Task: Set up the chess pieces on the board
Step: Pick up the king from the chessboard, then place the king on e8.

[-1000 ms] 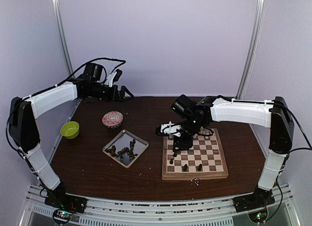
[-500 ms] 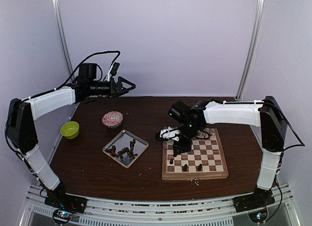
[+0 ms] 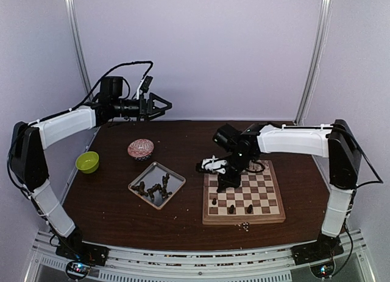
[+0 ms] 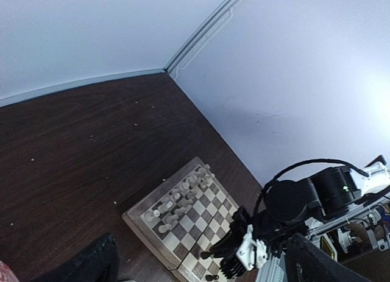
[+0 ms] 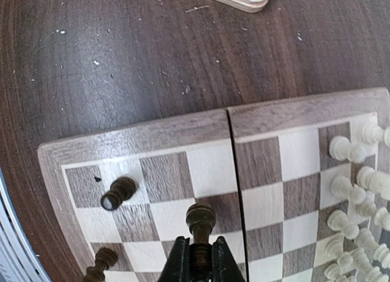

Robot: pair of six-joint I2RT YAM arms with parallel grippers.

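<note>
The board lies on the right half of the table. Cream chess pieces crowd its far rows; a few dark ones stand near its front edge. My right gripper is shut on a dark piece, whose rounded base sticks out past the fingertips over the board's left side. Whether that piece touches the board I cannot tell. More dark pieces lie in the metal tray. My left gripper hangs open and empty, high at the back left, its camera looking down on the board.
A pink patterned bowl and a green bowl sit on the left of the table. Small round bits lie just in front of the board. Crumbs dot the dark tabletop.
My right gripper has shut on the dark piece over the board's left side. The left arm has risen and swung its open gripper slightly to the right.
</note>
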